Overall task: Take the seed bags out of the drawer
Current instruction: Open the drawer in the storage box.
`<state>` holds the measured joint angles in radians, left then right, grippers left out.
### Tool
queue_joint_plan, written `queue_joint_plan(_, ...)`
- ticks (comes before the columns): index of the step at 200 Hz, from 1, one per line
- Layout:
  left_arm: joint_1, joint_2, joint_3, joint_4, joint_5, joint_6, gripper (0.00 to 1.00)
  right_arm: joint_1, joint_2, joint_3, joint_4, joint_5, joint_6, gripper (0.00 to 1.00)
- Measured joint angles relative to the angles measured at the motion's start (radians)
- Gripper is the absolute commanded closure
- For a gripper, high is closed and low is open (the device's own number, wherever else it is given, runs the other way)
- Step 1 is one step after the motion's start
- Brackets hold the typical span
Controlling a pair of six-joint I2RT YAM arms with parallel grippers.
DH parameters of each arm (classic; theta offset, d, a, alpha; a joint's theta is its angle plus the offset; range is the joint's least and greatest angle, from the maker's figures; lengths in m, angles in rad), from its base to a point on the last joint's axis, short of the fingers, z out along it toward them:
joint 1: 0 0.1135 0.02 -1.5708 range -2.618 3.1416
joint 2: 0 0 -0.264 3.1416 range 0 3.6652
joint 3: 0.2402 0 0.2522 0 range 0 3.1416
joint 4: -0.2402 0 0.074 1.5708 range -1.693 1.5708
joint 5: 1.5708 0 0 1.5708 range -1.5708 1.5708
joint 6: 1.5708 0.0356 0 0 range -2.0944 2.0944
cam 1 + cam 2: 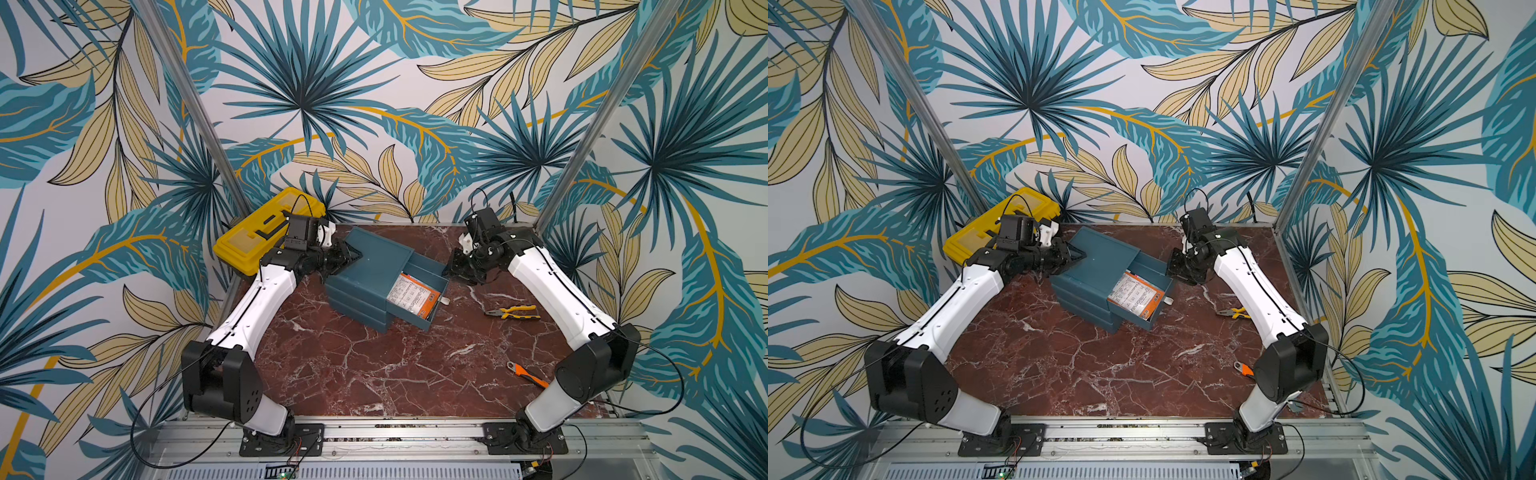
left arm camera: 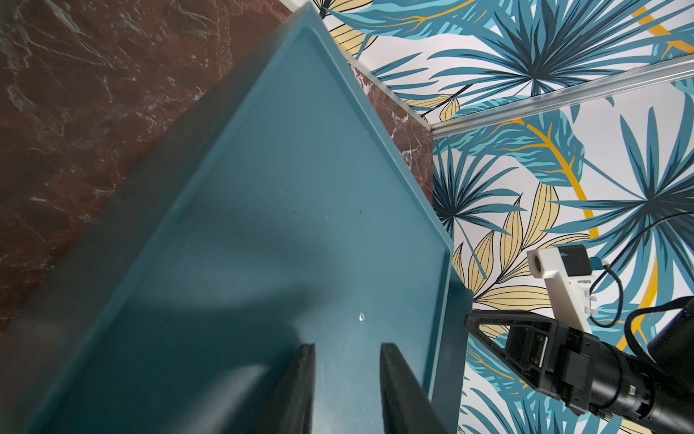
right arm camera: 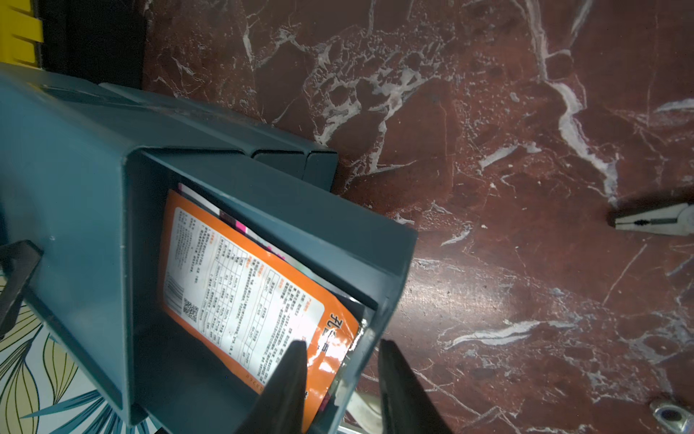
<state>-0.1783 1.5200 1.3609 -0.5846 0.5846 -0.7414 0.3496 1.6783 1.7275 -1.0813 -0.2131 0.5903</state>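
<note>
A teal drawer cabinet [image 1: 374,257] stands mid-table with its top drawer [image 1: 428,264] pulled out. The seed bags [image 1: 413,293] lie inside it; the top one shows its orange-edged white text back [image 3: 244,278], with a pink-printed one [image 3: 240,225] beneath. My right gripper [image 3: 341,344] is at the drawer's front corner, open. One finger is over the top bag's corner and the other is outside the front wall. My left gripper [image 2: 347,345] rests on the cabinet's top [image 2: 281,206] at its back left corner, its fingers slightly apart with nothing between them.
A yellow toolbox [image 1: 257,232] sits behind my left arm at the table's back left. Pliers [image 1: 513,311] lie right of the drawer, and an orange-handled tool [image 1: 528,374] lies nearer the front right. A white pull tab [image 1: 444,300] sticks out of the drawer front.
</note>
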Motion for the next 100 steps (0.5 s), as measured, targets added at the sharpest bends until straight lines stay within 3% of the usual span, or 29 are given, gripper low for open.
queue_joint_plan(41, 0.0, 0.0, -0.004, 0.012, 0.0, -0.002, 0.66, 0.0, 0.077, 0.125, -0.102, 0.005, -0.055, 0.69)
queue_joint_plan(100, 0.0, 0.0, -0.005, 0.016, 0.0, -0.004, 0.66, 0.0, 0.145, 0.194, -0.212, 0.004, -0.121, 0.82)
